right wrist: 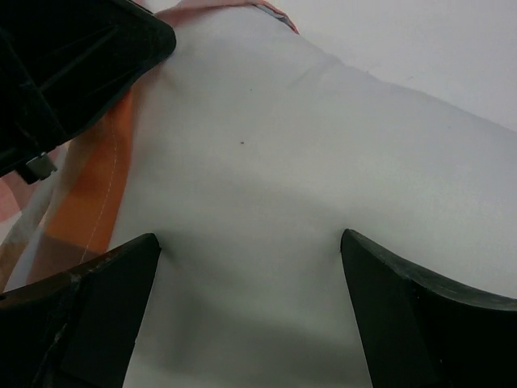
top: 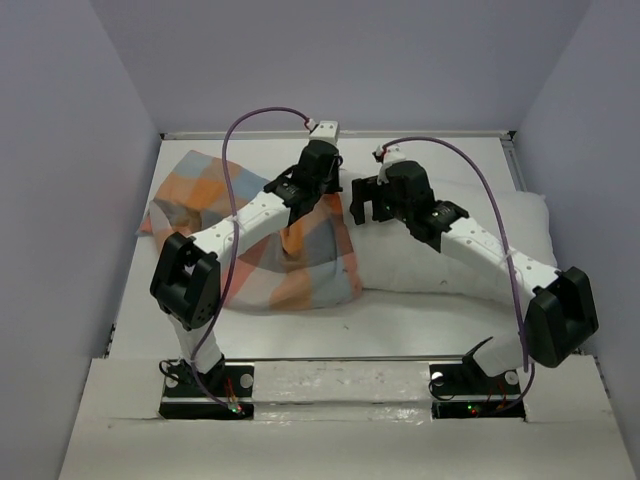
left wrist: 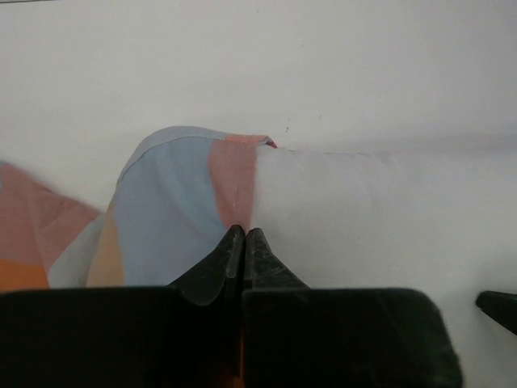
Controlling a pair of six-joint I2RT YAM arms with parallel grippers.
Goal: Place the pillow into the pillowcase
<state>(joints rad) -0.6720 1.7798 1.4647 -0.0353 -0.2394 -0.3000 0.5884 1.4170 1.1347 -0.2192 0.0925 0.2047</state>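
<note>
White pillow (top: 400,262) lies crosswise, left end in pillowcase (top: 200,195) pinched by left tool (left wrist: 245,234); right tool (right wrist: 250,237) released.

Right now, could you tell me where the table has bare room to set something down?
Free: the near strip of table between pillow, pillowcase and the arm bases; the far strip behind the pillow. Crowded: the middle, under the left gripper and right gripper.

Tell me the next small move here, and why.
Probably close the right gripper on the pillow: its jaws stand open astride the white fabric, and the left gripper is pinched shut on the pillowcase hem beside it.
</note>
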